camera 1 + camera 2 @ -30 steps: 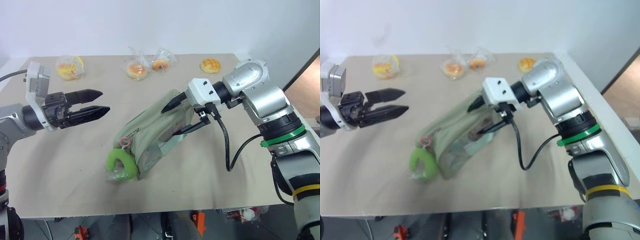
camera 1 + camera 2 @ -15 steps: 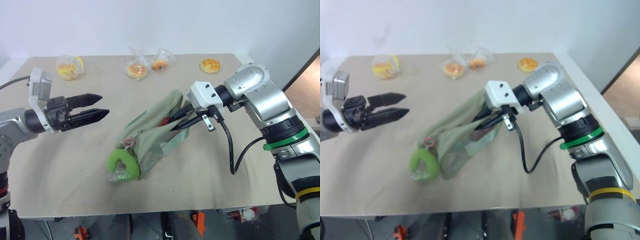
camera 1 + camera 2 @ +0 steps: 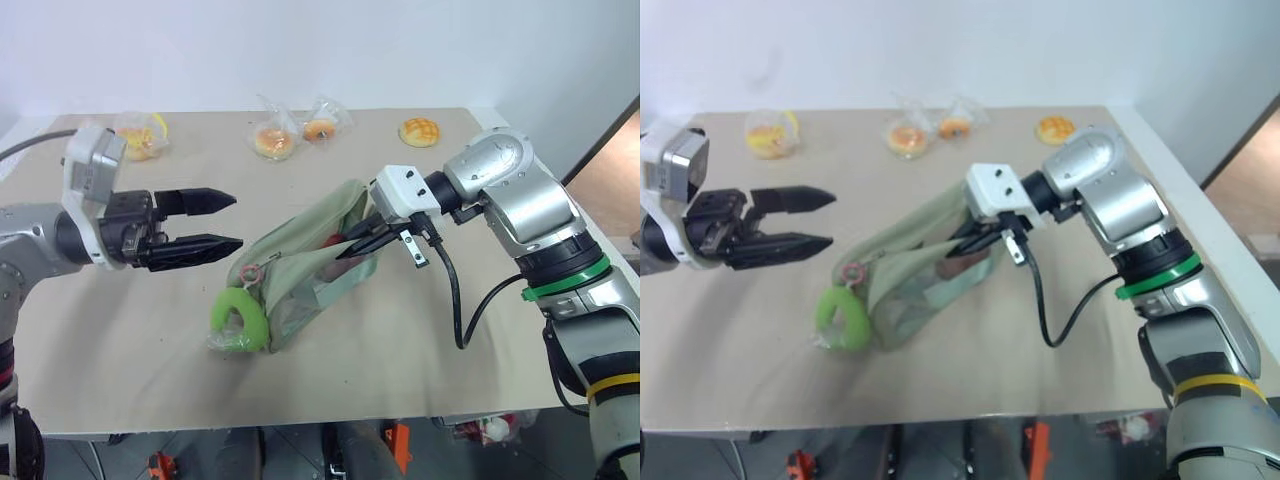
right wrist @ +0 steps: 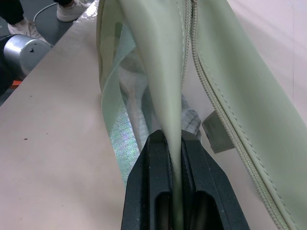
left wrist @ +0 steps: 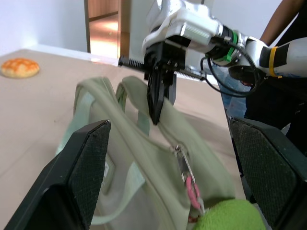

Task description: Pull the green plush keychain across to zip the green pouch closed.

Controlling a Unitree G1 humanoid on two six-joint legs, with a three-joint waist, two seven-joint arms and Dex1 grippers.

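Note:
The green pouch (image 3: 300, 268) lies slantwise in the middle of the table, its right end lifted. My right gripper (image 3: 347, 249) is shut on the pouch's pale green top edge there, and the fabric runs pinched between its fingers (image 4: 156, 158). The green plush keychain (image 3: 238, 320) rests on the table at the pouch's lower left end, joined to the zipper by a pink ring (image 3: 250, 273). My left gripper (image 3: 237, 220) hovers open just left of the pouch, pointing toward it, with nothing between its fingers (image 5: 84, 163).
Three wrapped buns (image 3: 138, 135) (image 3: 273, 139) (image 3: 321, 127) and a bare bun (image 3: 420, 130) lie along the table's far edge. A person's arm (image 5: 288, 17) shows beyond the table's right side. Bare tabletop (image 3: 120, 330) lies in front of the pouch.
My right gripper has shut on the pouch's top edge and the pouch has shifted slightly. My left gripper has moved right, closer to the pouch, still open.

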